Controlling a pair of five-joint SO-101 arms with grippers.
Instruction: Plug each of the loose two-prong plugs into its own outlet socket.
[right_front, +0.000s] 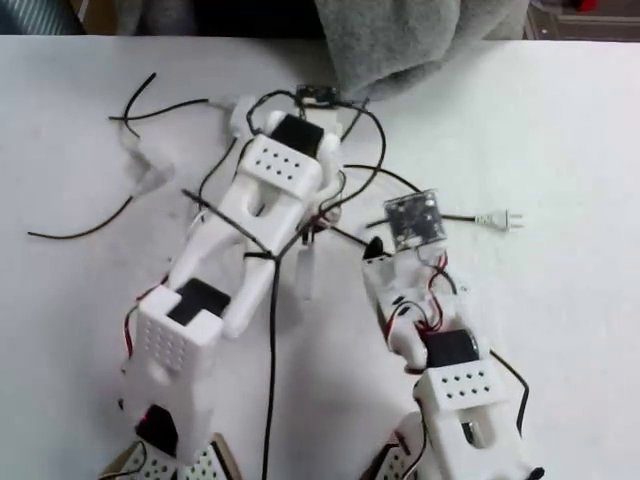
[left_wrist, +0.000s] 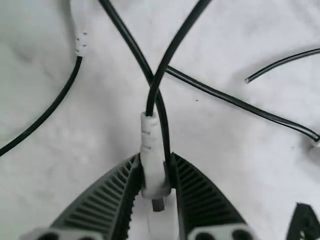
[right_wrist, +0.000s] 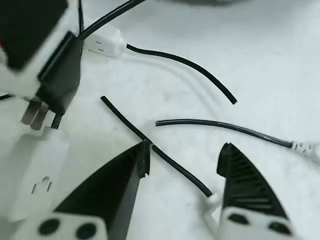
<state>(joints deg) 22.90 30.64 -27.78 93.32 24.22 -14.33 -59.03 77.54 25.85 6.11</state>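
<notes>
No word, number or label can be read in any of the views. The small dark board (right_front: 318, 96) at the far end of an arm perhaps carries some fine print, but it is too small to tell. The white outlet socket (right_wrist: 34, 167) on the bench shows only its moulded slots, and no letters can be made out on it.
</notes>
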